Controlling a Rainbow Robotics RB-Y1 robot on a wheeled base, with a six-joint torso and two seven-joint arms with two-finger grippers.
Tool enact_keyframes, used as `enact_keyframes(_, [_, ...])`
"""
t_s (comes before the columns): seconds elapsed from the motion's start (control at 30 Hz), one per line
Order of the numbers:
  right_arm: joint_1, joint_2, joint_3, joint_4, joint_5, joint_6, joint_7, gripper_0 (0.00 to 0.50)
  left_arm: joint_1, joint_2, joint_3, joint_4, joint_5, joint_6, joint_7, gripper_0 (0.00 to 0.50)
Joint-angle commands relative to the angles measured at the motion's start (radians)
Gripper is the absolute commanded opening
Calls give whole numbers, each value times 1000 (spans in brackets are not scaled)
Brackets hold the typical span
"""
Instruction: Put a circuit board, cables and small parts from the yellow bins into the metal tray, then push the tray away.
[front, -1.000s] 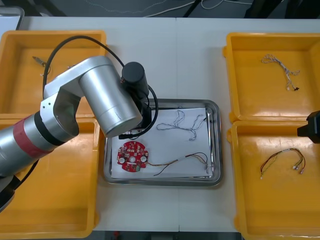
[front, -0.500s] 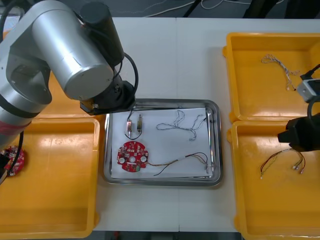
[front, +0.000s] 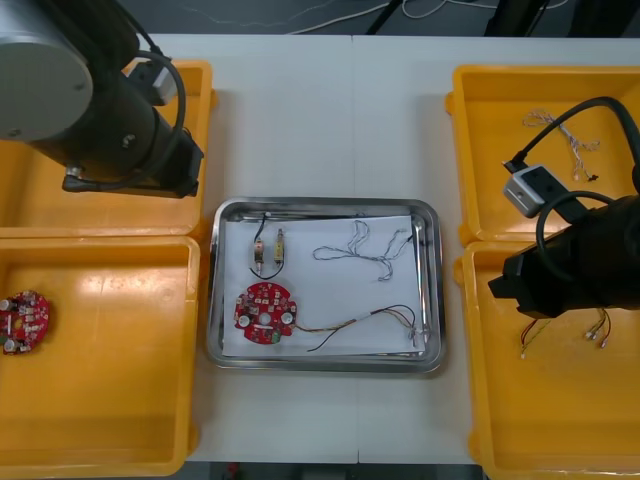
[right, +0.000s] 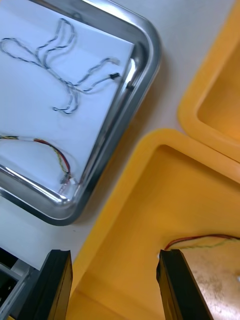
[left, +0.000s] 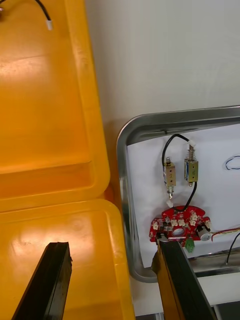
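1. The metal tray (front: 428, 300) sits in the middle of the table (front: 330, 120) between the yellow bins. It is white inside.
2. A round red circuit board (front: 264, 313) lies in the tray's near left part. Two small metal parts (front: 268, 250) lie just beyond it, with a black cable (front: 262, 218) running from them.
3. A twisted blue and white cable (front: 362, 245) lies in the tray's far right part. A red and yellow cable (front: 365, 322) runs right from the board along the near side.
4. The left pincer (left: 112, 282) hangs with its fingers apart and empty. It is above the meeting rims of the far left bin (front: 40, 205) and the near left bin (front: 100, 400), just left of the tray.
5. The right pincer (right: 117, 287) also has its fingers apart and holds nothing. It is over the near right bin (front: 540, 420), just right of the tray.
6. A second circuit board (front: 24, 322) lies by the near left bin's left wall.
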Motion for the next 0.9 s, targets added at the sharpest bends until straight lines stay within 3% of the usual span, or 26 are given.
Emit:
enact_keyframes(0.03, [-78,-19,112,-31,-12,-38,42,500,88,85,112,-69,24,6,-104,500])
enact_keyframes(0.3, [-172,-19,304,-25,2,-82,88,500,217,142,239,-95,58,6,-233,500])
enact_keyframes(0.47, [-238,-13,435,-10,31,-113,116,500,278,151,311,-98,95,6,-244,500])
enact_keyframes(0.9, [-433,82,726,171,123,-178,320,500,402,168,387,-155,42,6,-261,500])
